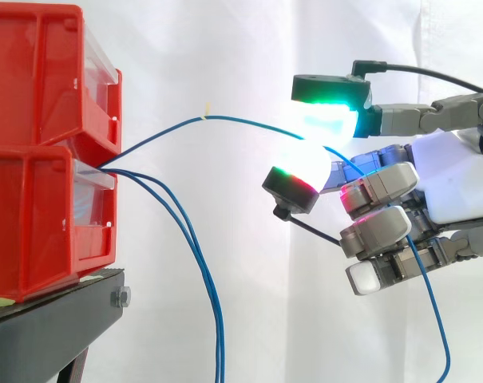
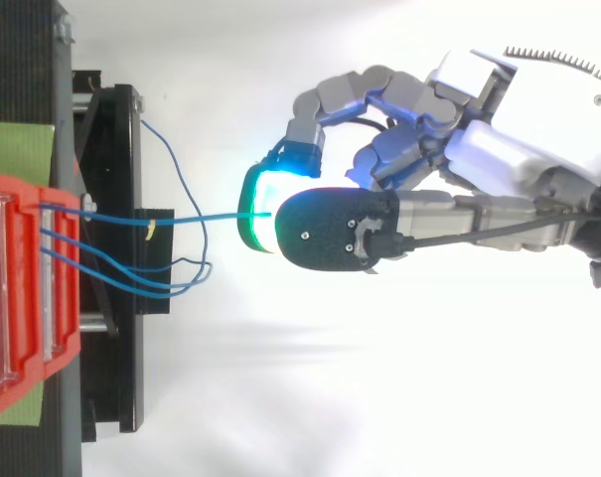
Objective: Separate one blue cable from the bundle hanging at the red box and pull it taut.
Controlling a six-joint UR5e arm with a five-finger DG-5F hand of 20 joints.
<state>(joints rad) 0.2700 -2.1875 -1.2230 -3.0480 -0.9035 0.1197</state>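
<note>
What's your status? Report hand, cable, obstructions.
Hand shut on one blue cable. Runs from red boxes, slightly bowed, not fully taut. Other cables hang below, apart.

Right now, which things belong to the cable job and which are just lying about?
Job: hand, pinched blue cable, loose blue cables, red boxes.
Lying about: black stand, green sheet, white curtain.

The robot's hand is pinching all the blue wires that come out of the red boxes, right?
Not quite. The hand pinches just one blue cable coming out of the red boxes. The side view shows the other blue cables hanging down free, away from the hand.
</note>
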